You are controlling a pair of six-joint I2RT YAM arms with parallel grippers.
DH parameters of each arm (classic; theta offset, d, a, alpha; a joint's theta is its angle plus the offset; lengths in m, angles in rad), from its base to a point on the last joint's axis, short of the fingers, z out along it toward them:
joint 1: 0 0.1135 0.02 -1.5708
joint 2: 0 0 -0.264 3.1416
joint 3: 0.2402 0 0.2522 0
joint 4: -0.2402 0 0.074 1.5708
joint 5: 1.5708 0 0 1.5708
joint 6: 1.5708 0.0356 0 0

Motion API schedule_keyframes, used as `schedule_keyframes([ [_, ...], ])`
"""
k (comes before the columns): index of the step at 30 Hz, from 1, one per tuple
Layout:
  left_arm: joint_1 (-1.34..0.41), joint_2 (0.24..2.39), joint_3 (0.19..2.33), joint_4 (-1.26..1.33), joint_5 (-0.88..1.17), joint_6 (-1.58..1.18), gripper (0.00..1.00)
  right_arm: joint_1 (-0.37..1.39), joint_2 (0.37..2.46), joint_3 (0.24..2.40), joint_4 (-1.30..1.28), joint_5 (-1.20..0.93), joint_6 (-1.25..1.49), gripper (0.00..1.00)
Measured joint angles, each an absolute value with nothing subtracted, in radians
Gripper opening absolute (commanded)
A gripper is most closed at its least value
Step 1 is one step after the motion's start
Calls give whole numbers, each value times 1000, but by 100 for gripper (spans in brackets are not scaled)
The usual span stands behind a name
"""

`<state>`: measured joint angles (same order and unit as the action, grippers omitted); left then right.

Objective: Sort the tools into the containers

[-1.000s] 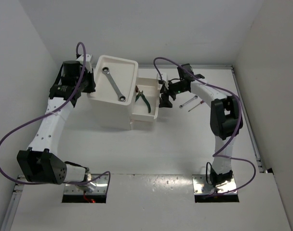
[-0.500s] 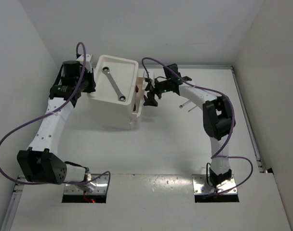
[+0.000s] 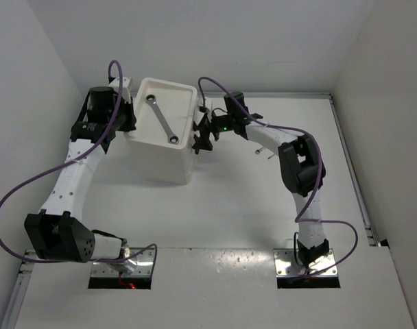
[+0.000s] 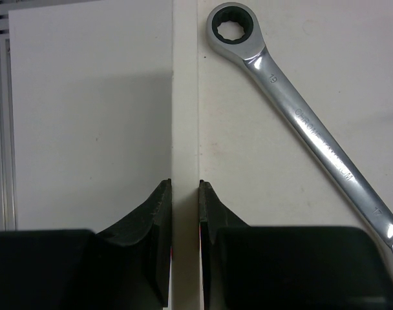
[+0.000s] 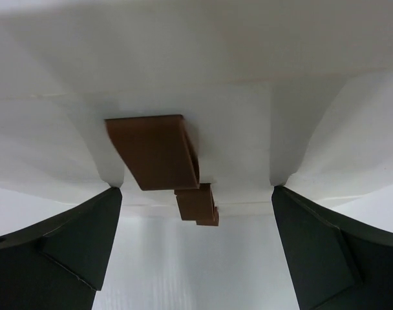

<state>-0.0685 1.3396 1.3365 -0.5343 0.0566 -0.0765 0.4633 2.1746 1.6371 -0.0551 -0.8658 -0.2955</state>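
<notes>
At the drawer face of the white drawer unit (image 3: pixel 157 163), the right gripper (image 3: pixel 200 135) is held fully spread and empty; only its wrist view shows the brown handles (image 5: pixel 154 152) between its fingers (image 5: pixel 67 245). Farther back, the left gripper (image 4: pixel 183 187) is pinched tight on the tray rim (image 4: pixel 185 97), shown only by its wrist view, a silver wrench (image 4: pixel 300 110) lying in the tray beside.

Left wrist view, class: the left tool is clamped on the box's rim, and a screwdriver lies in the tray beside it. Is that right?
Not quite. The left tool is clamped on the rim, but what lies in the tray beside it is a silver wrench, not a screwdriver. The left wrist view shows its ring end plainly.
</notes>
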Motion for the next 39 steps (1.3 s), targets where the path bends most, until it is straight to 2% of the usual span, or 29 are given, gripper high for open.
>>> schedule_keyframes([
  [13,-73,1301,1269,-451,49,-104,0,421,2140,1590,-1,-871,-161,99],
  [20,-115,1238,1188,-384,20,-154,0,242,1954,1490,9,-879,-74,99],
  [21,-120,1233,1182,-380,16,-162,4,205,1920,1467,9,-880,-60,99],
  [22,-123,1229,1178,-378,11,-167,15,177,1894,1449,9,-881,-46,99],
  [24,-126,1222,1170,-371,8,-173,29,124,1841,1414,11,-883,-9,99],
  [25,-126,1218,1164,-367,8,-176,48,103,1816,1391,15,-884,18,99],
  [28,-142,1201,1135,-415,46,-201,67,71,1765,1342,14,-880,87,99],
  [31,-152,1195,1131,-429,56,-222,69,60,1706,1284,-37,-845,134,99],
  [34,-153,1189,1141,-457,56,-230,75,54,1655,1262,-117,-803,163,99],
  [37,-151,1169,1167,-502,61,-230,87,38,1595,1258,-204,-733,179,99],
  [39,-151,1151,1193,-519,60,-230,87,24,1561,1253,-240,-677,186,99],
])
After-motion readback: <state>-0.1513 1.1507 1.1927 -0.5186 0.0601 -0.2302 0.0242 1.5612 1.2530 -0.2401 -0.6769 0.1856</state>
